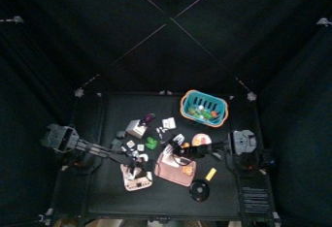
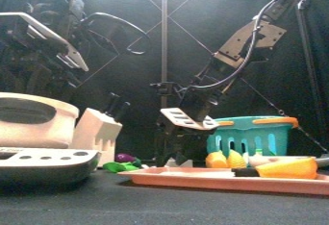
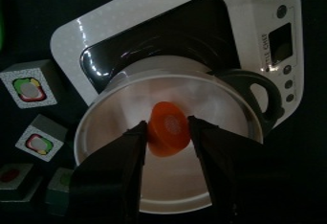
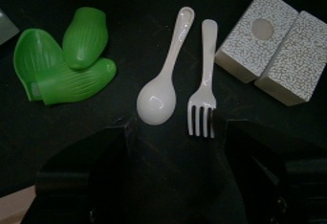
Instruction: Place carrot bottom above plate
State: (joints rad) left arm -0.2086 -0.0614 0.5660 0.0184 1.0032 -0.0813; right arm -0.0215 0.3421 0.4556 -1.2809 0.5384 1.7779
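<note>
Furthest left, the left arm reaches in over the white appliance [image 3: 153,22], and the left gripper [image 3: 167,124] points down into the white round dish [image 3: 220,96] that rests on it. Its fingers stand wide, one on each side of the carrot [image 3: 166,138], which lies as a small orange piece in the middle of that dish. Whether the fingers touch the carrot cannot be told. Beside the appliance lie small white tiles [image 3: 32,84] with coloured pictures on them. Toward the middle of the table, the pink plate [image 1: 173,165] lies flat near the front edge, just beside the appliance and apart from the carrot; in the front view it holds some yellow and orange pieces. Behind the plate, the right gripper [image 4: 179,137] hovers with its fingers spread wide and nothing between them, above a white spoon [image 4: 160,96] and a white fork [image 4: 202,99] lying side by side, with green leaves [image 4: 64,60] on one side and two speckled blocks [image 4: 274,51] on the other. Behind the plate, to the right, stands the teal basket [image 1: 204,103].
</note>
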